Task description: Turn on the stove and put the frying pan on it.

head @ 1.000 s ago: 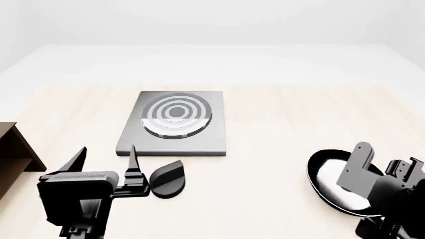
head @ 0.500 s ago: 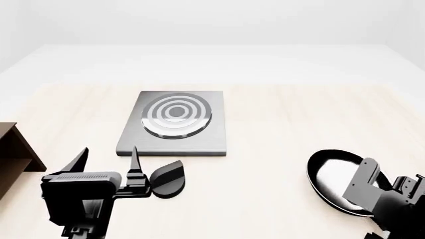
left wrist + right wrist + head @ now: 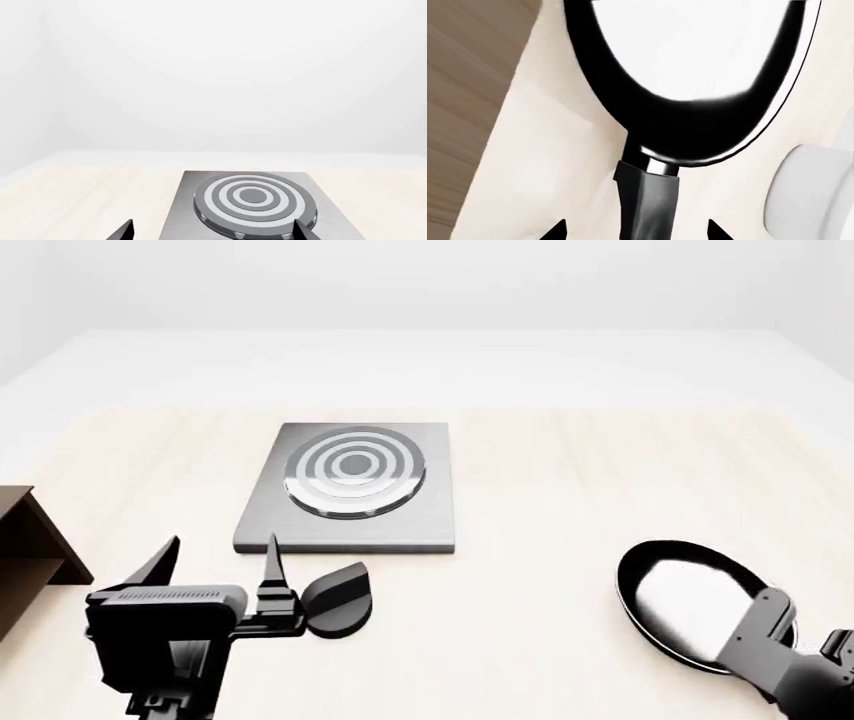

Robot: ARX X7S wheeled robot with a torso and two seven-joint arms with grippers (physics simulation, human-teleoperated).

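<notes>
We are hovering our left gripper [image 3: 220, 558] with its jaws spread wide just beside the black knob [image 3: 335, 597], which is sitting on the pale wooden table [image 3: 561, 490] in front of the grey stove [image 3: 350, 488]. Our right gripper [image 3: 635, 231] is sitting low over the frying pan [image 3: 689, 602] at the table's near right — fingers [image 3: 554, 231] parted either side of the handle [image 3: 647, 205], not touching it. A white object [image 3: 814, 192] is lying beside the pan.

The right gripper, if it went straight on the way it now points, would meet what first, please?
Most likely the frying pan's handle, which lies between the open right gripper fingertips in the right wrist view, with the pan bowl beyond it. Depth is unclear.
</notes>
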